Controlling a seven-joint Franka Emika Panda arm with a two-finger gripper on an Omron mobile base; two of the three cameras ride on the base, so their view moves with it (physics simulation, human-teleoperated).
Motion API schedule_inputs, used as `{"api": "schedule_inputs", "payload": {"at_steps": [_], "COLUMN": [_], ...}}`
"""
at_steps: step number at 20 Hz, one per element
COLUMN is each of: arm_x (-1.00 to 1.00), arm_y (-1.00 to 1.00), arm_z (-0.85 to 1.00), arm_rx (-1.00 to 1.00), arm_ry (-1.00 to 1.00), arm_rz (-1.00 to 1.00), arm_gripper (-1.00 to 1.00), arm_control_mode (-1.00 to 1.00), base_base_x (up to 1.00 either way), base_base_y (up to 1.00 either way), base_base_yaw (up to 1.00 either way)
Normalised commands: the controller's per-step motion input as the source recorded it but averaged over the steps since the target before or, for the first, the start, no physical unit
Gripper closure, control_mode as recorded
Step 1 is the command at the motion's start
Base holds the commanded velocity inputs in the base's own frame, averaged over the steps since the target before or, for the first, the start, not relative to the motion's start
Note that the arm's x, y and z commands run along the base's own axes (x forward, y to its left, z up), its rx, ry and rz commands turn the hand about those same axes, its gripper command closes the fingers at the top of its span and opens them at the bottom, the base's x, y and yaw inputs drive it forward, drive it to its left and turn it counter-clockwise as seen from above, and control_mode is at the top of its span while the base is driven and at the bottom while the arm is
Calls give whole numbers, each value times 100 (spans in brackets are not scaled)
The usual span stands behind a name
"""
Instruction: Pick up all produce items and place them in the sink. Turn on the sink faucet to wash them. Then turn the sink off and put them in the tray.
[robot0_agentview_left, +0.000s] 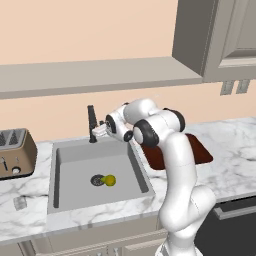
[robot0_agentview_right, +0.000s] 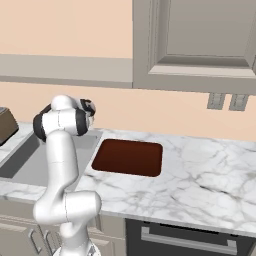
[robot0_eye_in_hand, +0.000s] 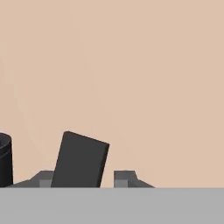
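One fruit (robot0_agentview_left: 109, 180) lies well below the hand (robot0_agentview_left: 98, 131).

Sink (robot0_agentview_left: 75, 155) open — faucet (robot0_agentview_left: 92, 122) at back

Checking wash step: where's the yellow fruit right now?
In the left base view, the yellow fruit lies on the sink floor, right beside the drain, forward of the faucet.

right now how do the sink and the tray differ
The sink is a grey recessed basin holding a yellow fruit; the tray is dark red-brown, lies flat on the counter and holds nothing. The sink is larger than the tray. Both are rectangular, side by side.
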Motion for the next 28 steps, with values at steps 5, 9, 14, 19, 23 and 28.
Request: {"api": "schedule_inputs", "payload": {"at_steps": [5,9,14,19,23,28], "arm_x": [-2,-10,-15,-20,-25,-30], "arm_y": [8,-12,-28,-31,-31,-40], "arm_z": [-6,-12,-17,-23,-30,-33], "arm_rx": [-1,1,3,2,2,2], "arm_ry": [1,1,4,7,7,7], "arm_rz": [-2,-5,-9,-13,-17,-22], "arm_gripper": [100,100,100,100,100,100], "arm_control_mode": [-100,-100,-100,-100,-100,-100], "base_base_x": [0,0,0,0,0,0], "base_base_y": [0,0,0,0,0,0], "base_base_yaw": [0,0,0,0,0,0]}}
